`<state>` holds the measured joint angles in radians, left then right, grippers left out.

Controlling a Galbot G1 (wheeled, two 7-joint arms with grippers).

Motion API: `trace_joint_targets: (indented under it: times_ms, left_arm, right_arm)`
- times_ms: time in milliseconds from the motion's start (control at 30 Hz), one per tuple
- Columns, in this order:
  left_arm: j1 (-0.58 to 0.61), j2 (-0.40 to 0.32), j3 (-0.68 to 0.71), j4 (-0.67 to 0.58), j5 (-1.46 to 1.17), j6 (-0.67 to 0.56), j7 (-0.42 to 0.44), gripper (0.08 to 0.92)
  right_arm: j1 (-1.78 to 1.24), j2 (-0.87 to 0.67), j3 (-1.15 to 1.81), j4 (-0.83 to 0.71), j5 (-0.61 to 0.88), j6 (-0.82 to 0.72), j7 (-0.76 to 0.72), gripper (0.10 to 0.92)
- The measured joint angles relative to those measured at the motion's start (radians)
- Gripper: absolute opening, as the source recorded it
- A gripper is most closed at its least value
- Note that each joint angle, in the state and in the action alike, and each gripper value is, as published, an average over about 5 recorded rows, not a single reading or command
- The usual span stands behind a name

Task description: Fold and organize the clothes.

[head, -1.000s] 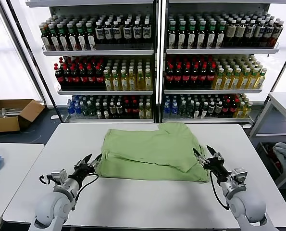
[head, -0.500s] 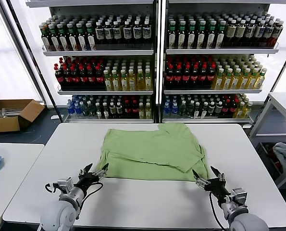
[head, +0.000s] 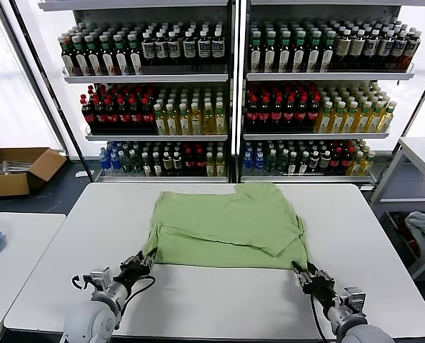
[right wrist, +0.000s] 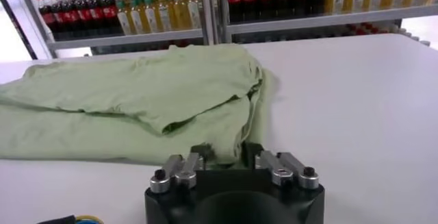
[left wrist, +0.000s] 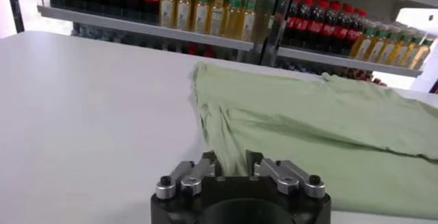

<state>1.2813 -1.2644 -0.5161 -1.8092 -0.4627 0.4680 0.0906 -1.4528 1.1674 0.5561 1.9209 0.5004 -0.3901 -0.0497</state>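
Both grippers have slid back to the near hem, left gripper [head: 142, 261] and right gripper [head: 304, 275] pinching the soft light green cotton shirt [head: 226, 225] corners, readying a fold.

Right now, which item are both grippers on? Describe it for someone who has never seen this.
On the white table before the bottle shelves lies one light green shirt, folded flat. It is the only cloth there; the left gripper and right gripper pinch its near corners.

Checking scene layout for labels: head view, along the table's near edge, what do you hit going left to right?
Left hand, at the shirt's near-left corner → green shirt → right hand, at the shirt's near-right corner → bare white table.
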Motion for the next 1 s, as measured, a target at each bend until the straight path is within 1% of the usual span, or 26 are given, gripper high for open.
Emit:
trace_joint_targets:
  times_ms: [67, 167, 500, 700, 1000]
  left_arm:
    - [0.002, 0.003, 0.0, 0.001, 0.001, -0.002, 0.003, 0.128]
    - [0.008, 0.007, -0.002, -0.001, 0.002, -0.005, 0.007, 0.097]
    - [0.06, 0.016, -0.03, -0.048, 0.017, -0.002, 0.012, 0.095]
    - [0.146, 0.01, -0.076, -0.122, 0.018, 0.024, 0.025, 0.095]
    - [0.325, -0.03, -0.18, -0.257, 0.043, 0.058, 0.053, 0.095]
  right_arm:
    - [-0.003, 0.0, 0.0, 0.003, 0.006, -0.002, 0.0, 0.142]
    - [-0.01, -0.001, 0.002, 0.011, 0.013, -0.006, 0.0, 0.13]
    - [-0.085, -0.007, 0.021, 0.089, 0.015, -0.013, 0.004, 0.13]
    - [-0.179, 0.001, 0.027, 0.172, -0.01, -0.001, 0.001, 0.13]
    - [-0.352, 0.008, 0.045, 0.299, -0.083, 0.034, -0.005, 0.13]
